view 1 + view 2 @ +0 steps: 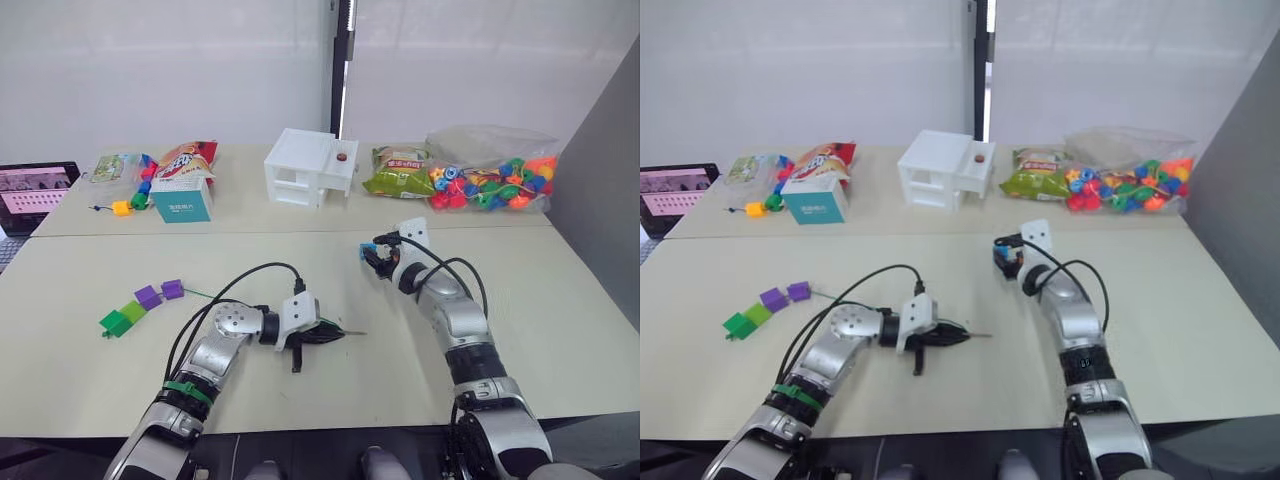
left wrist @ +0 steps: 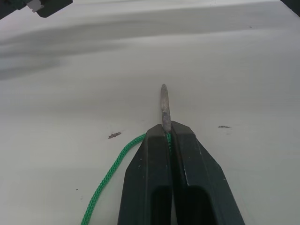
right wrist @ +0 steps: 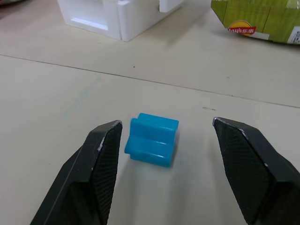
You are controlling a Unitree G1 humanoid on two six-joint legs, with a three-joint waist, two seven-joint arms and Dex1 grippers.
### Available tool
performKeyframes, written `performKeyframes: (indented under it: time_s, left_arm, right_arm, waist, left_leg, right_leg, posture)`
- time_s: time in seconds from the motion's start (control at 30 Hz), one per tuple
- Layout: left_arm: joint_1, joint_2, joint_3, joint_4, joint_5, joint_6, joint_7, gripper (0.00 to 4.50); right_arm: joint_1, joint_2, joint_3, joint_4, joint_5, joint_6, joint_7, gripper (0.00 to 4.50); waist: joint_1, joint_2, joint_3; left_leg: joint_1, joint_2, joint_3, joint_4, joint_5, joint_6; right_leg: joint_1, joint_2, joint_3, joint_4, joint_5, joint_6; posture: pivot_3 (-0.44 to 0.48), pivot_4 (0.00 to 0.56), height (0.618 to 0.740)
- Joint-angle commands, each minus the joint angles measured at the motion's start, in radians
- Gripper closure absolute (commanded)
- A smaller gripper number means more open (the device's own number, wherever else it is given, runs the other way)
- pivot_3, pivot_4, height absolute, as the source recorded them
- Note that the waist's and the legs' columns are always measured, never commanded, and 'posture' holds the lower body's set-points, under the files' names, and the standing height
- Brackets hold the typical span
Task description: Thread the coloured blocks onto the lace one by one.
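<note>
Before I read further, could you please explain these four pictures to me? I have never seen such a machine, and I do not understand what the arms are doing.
This is a humanoid robot with two arms, each ending in a gripper of two black fingers. Two pictures come from cameras in its head, looking down over a table. The other two come from cameras on its wrists.

The left gripper is shut on the lace, a green cord, just behind its stiff tip. The right gripper is open around a blue cube, which lies on the table untouched.

Four blocks lie in a row at the robot's left. At the back are a white box, snack bags and a bag of beads.
</note>
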Motion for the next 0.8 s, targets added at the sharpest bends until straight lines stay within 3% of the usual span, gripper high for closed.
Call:
performKeyframes:
  time_s: [0.03, 0.3, 0.8]
  left_arm:
    - [0.008, 0.012, -0.003, -0.019, 0.002, 0.017, 0.002, 4.5]
    - [0.012, 0.016, -0.005, -0.036, -0.002, 0.034, 0.003, 4.5]
    - [0.019, 0.024, -0.004, -0.043, 0.002, 0.033, 0.008, 4.5]
  right_arm:
    - [-0.031, 0.011, -0.004, 0.049, -0.012, -0.072, -0.002, 1.24]
    - [-0.098, 0.031, -0.008, 0.193, -0.018, -0.156, 0.013, 1.24]
    - [-0.134, 0.064, -0.035, 0.295, -0.006, -0.213, 0.007, 1.24]
  waist:
    - [-0.004, 0.0, 0.0]
    - [-0.012, 0.0, 0.0]
    - [-0.014, 0.0, 0.0]
  left_leg:
    - [0.0, 0.0, 0.0, 0.0, 0.0, 0.0]
    - [0.0, 0.0, 0.0, 0.0, 0.0, 0.0]
    - [0.0, 0.0, 0.0, -0.001, 0.0, 0.0]
  right_leg:
    - [0.0, 0.0, 0.0, 0.0, 0.0, 0.0]
    - [0.0, 0.0, 0.0, 0.0, 0.0, 0.0]
    - [0.0, 0.0, 0.0, 0.0, 0.0, 0.0]
  posture:
    - [0.0, 0.15, 0.74]
    - [0.0, 0.15, 0.74]
    - [0.0, 0.15, 0.74]
